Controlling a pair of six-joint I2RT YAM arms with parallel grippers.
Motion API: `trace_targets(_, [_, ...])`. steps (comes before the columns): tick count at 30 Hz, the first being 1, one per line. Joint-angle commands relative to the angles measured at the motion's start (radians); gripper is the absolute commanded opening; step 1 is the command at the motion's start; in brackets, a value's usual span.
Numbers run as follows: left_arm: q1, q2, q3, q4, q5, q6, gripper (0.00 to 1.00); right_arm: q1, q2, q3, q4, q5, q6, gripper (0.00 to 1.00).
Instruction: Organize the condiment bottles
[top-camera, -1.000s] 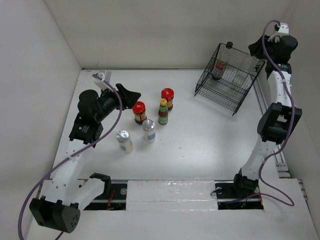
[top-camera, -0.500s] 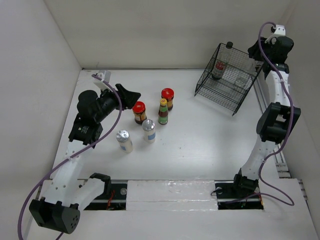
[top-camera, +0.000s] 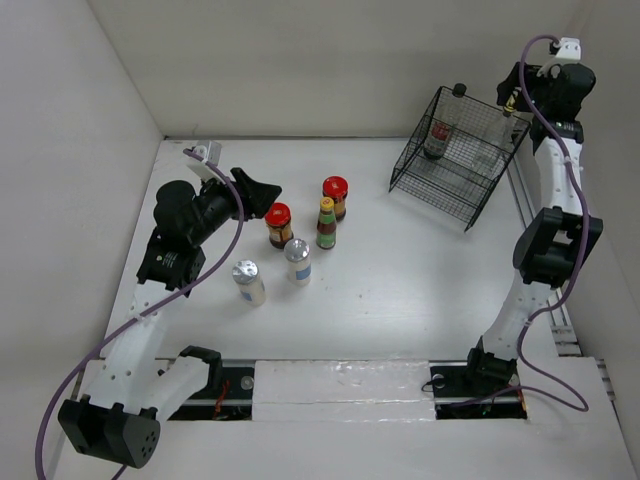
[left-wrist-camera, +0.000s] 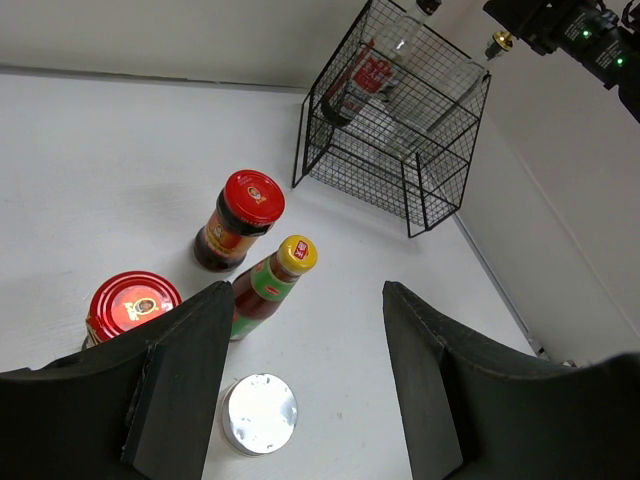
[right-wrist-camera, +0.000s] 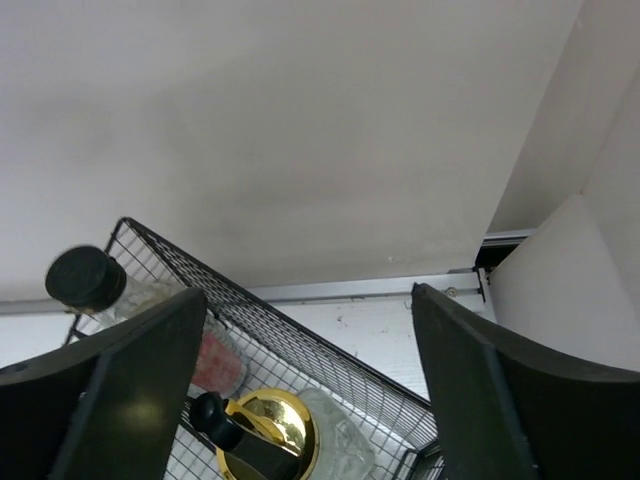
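On the left half of the table stand two red-lidded jars (top-camera: 278, 222) (top-camera: 335, 195), a slim yellow-capped bottle (top-camera: 326, 222) and two silver-capped shakers (top-camera: 247, 281) (top-camera: 297, 261). My left gripper (top-camera: 262, 190) hovers open just above them, nothing between its fingers (left-wrist-camera: 180, 380); one shaker (left-wrist-camera: 260, 412) lies below the gap. The black wire rack (top-camera: 455, 170) holds a black-capped red-labelled bottle (top-camera: 436, 135) and a clear bottle (right-wrist-camera: 340, 445) with a gold pourer cap (right-wrist-camera: 268, 435). My right gripper (top-camera: 518, 88) is open right above that clear bottle, not touching it.
The rack stands tilted at the back right, close to the right wall and the rail (top-camera: 525, 215). White walls enclose the table at the back and on the left. Both arm bases sit on the near edge (top-camera: 340, 385).
My right gripper has opened, let go of the clear bottle in the rack and lifted a little. The left arm and the bottles on the table have not moved.
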Motion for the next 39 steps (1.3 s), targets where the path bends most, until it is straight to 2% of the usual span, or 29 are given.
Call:
trace_targets(1, [0.005, -0.021, -0.004, 0.041, 0.020, 0.006, 0.57, 0.010, -0.065, 0.070, 0.054, 0.018, 0.023, 0.91])
trace_targets(3, [0.005, -0.021, -0.004, 0.041, 0.011, 0.006, 0.57, 0.010, -0.091, 0.084, 0.069, 0.062, 0.032, 1.00])
trace_targets(10, [0.005, -0.012, -0.004, 0.041, 0.002, 0.006, 0.57, 0.022, -0.178, 0.170, 0.080, 0.119, 0.077, 1.00])
trace_targets(16, [0.005, -0.012, 0.006, 0.031, -0.009, 0.006, 0.57, 0.189, -0.319, 0.065, 0.091, 0.083, 0.017, 1.00])
trace_targets(17, [0.005, -0.012, 0.006, 0.031, -0.024, 0.006, 0.57, 0.214, -0.333, 0.025, 0.076, 0.060, 0.005, 0.95])
trace_targets(18, [0.005, -0.012, 0.006, 0.022, -0.046, 0.006, 0.57, 0.272, -0.360, 0.000, 0.063, 0.024, 0.005, 0.86])
trace_targets(19, [0.005, -0.012, 0.006, 0.010, -0.055, 0.006, 0.58, 0.306, -0.379, -0.038, 0.063, 0.009, 0.005, 0.72])
trace_targets(20, [0.005, -0.012, 0.006, 0.010, -0.064, 0.006, 0.59, 0.342, -0.397, -0.127, 0.063, -0.002, 0.005, 0.45])
trace_targets(21, [0.005, -0.012, 0.006, 0.001, -0.064, 0.006, 0.59, 0.379, -0.429, -0.176, 0.063, -0.002, 0.005, 0.28])
trace_targets(22, [0.005, -0.012, 0.006, 0.001, -0.075, 0.006, 0.59, 0.419, -0.446, -0.230, 0.097, -0.002, 0.017, 0.15])
trace_targets(24, [0.005, -0.012, 0.015, -0.010, -0.095, 0.006, 0.59, 0.536, -0.482, -0.364, 0.108, -0.002, 0.017, 0.00])
trace_targets(27, [0.005, -0.021, 0.015, -0.019, -0.107, 0.006, 0.59, 0.671, -0.526, -0.554, 0.175, 0.019, 0.040, 0.02])
trace_targets(28, [0.005, -0.021, 0.015, -0.019, -0.107, 0.006, 0.61, 0.698, -0.549, -0.592, 0.192, 0.019, 0.040, 0.19])
trace_targets(30, [0.005, -0.021, 0.015, -0.019, -0.107, 0.006, 0.61, 0.775, -0.560, -0.655, 0.211, -0.028, 0.051, 0.41])
trace_targets(31, [0.005, -0.021, 0.015, -0.019, -0.107, 0.006, 0.61, 0.800, -0.572, -0.699, 0.211, -0.028, 0.051, 0.61])
trace_targets(32, [0.005, -0.021, 0.015, -0.019, -0.107, 0.006, 0.61, 0.823, -0.581, -0.719, 0.211, -0.042, 0.042, 0.67])
trace_targets(35, [0.005, -0.021, 0.015, -0.019, -0.107, 0.006, 0.61, 0.907, -0.612, -0.802, 0.201, -0.030, -0.021, 0.79])
trace_targets(37, [0.005, -0.021, 0.015, -0.019, -0.107, 0.006, 0.61, 0.950, -0.623, -0.842, 0.191, 0.059, -0.043, 0.83])
trace_targets(39, [0.005, -0.021, 0.015, -0.019, -0.107, 0.006, 0.61, 0.950, -0.620, -0.864, 0.191, 0.059, -0.043, 0.85])
